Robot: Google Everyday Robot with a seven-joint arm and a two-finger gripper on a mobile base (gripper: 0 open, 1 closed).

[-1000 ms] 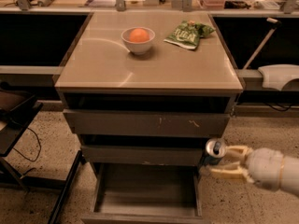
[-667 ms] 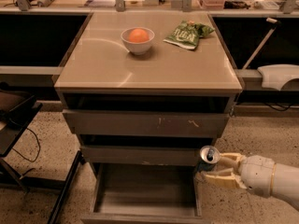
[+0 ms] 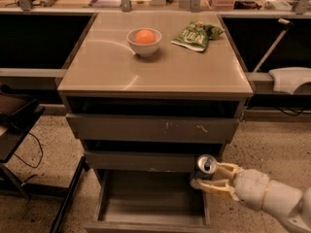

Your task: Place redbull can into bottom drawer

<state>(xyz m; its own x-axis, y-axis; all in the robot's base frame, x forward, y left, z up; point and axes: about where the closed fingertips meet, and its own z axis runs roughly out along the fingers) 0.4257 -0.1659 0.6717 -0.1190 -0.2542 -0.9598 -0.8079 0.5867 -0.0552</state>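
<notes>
Camera view, gripper (image 3: pixel 204 174) clasping can (image 3: pixel 206 163), over drawer (image 3: pixel 150 199)

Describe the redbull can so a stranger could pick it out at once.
Start at the grey drawer cabinet; its bottom drawer is pulled open near the floor. By that drawer's right wall, the tool reaching in from the lower right grips the redbull can. It is the only slim, silver-topped can; the bowl and green bag sit on top.

Speckled floor (image 3: pixel 277 144), tan-topped grey cabinet (image 3: pixel 121 74), dark recesses (image 3: pixel 41 42) either side.
</notes>
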